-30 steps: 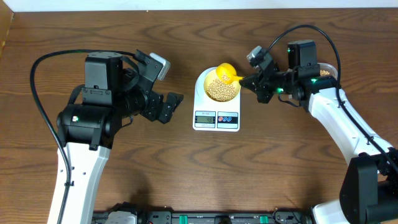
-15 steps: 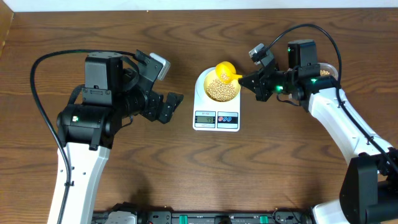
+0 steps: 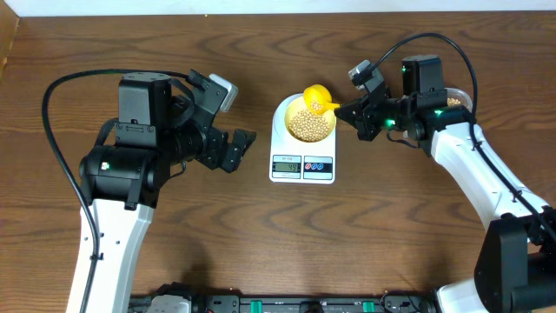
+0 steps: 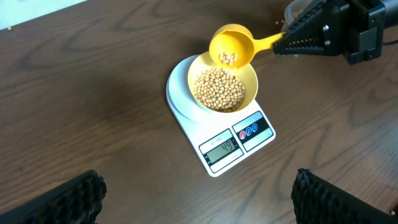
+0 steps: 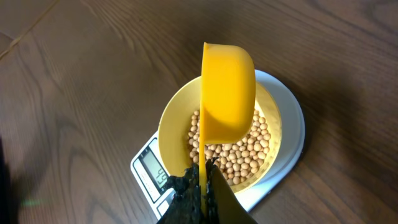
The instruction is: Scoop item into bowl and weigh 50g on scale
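Note:
A pale yellow bowl (image 3: pixel 311 122) (image 4: pixel 249 76) (image 5: pixel 172 127) full of tan beans (image 3: pixel 310 124) (image 4: pixel 218 89) (image 5: pixel 249 152) sits on the white scale (image 3: pixel 302 165) (image 4: pixel 231 147) (image 5: pixel 149 168). My right gripper (image 3: pixel 344 111) (image 5: pixel 203 182) is shut on the handle of a bright yellow scoop (image 3: pixel 316 97) (image 4: pixel 231 46) (image 5: pixel 227 93). The scoop is tipped on its side over the bowl's far rim, with a few beans left inside. My left gripper (image 3: pixel 239 149) (image 4: pixel 198 196) hangs open over bare table to the left of the scale, holding nothing.
A clear container (image 3: pixel 457 97) shows partly behind the right arm at the far right. Black cables loop above both arms. Wooden tabletop (image 3: pixel 287 235) surrounds the scale.
The scoop and right gripper have turned slightly in place over the bowl. The left arm has not moved.

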Robot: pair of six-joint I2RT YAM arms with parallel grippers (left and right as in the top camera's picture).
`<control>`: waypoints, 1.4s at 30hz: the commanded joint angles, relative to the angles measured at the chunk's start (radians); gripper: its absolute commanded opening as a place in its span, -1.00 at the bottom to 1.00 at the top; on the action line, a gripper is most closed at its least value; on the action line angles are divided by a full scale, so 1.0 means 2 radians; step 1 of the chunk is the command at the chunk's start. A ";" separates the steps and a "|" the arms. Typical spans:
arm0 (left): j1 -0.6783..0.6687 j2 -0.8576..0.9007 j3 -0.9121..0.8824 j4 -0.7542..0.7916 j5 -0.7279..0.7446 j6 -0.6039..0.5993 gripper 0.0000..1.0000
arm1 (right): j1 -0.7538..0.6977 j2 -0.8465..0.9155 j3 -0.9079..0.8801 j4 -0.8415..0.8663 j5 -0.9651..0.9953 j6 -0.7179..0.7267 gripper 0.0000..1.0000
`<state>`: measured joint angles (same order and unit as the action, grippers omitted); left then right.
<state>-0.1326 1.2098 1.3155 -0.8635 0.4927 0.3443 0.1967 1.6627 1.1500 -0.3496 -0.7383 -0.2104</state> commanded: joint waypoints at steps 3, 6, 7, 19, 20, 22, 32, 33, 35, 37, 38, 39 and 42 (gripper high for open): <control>0.002 -0.001 -0.001 0.000 0.006 -0.001 0.95 | 0.003 0.004 -0.001 0.001 0.003 0.002 -0.98; 0.002 -0.001 -0.001 0.000 0.006 -0.001 0.95 | 0.003 0.004 -0.001 0.001 0.004 -0.025 -0.98; 0.002 -0.001 -0.001 0.000 0.006 -0.001 0.95 | 0.003 0.004 -0.001 0.001 0.004 -0.035 -0.98; 0.002 -0.001 -0.001 0.000 0.006 -0.001 0.95 | 0.006 0.004 -0.001 -0.007 0.044 -0.120 -0.98; 0.002 -0.001 -0.001 0.000 0.006 -0.001 0.95 | 0.006 0.004 -0.001 -0.009 0.045 -0.121 -0.98; 0.002 -0.001 -0.001 0.000 0.006 -0.001 0.95 | 0.007 0.004 -0.001 -0.011 0.056 -0.134 -0.98; 0.002 -0.001 -0.001 0.000 0.006 -0.001 0.95 | 0.022 0.004 -0.001 -0.010 0.070 -0.149 -0.98; 0.002 -0.001 -0.001 0.000 0.006 -0.001 0.95 | 0.024 0.004 -0.001 -0.008 0.059 -0.150 -0.98; 0.002 -0.001 -0.001 0.000 0.006 -0.001 0.95 | 0.027 0.004 -0.001 -0.009 0.055 -0.150 -0.98; 0.002 -0.001 -0.001 0.000 0.006 -0.001 0.95 | 0.027 0.004 -0.001 -0.009 0.069 -0.150 -0.98; 0.002 -0.001 -0.001 0.000 0.006 -0.001 0.95 | 0.027 0.004 -0.001 -0.008 0.066 -0.149 -0.98; 0.002 -0.001 -0.001 0.000 0.006 -0.001 0.95 | 0.027 0.004 -0.001 -0.009 0.061 -0.144 -0.98; 0.002 -0.001 -0.001 0.000 0.006 -0.001 0.95 | 0.029 0.004 -0.001 -0.011 0.060 -0.137 -0.98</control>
<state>-0.1326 1.2098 1.3155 -0.8635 0.4927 0.3443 0.2481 1.6627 1.1500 -0.3698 -0.6090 -0.4877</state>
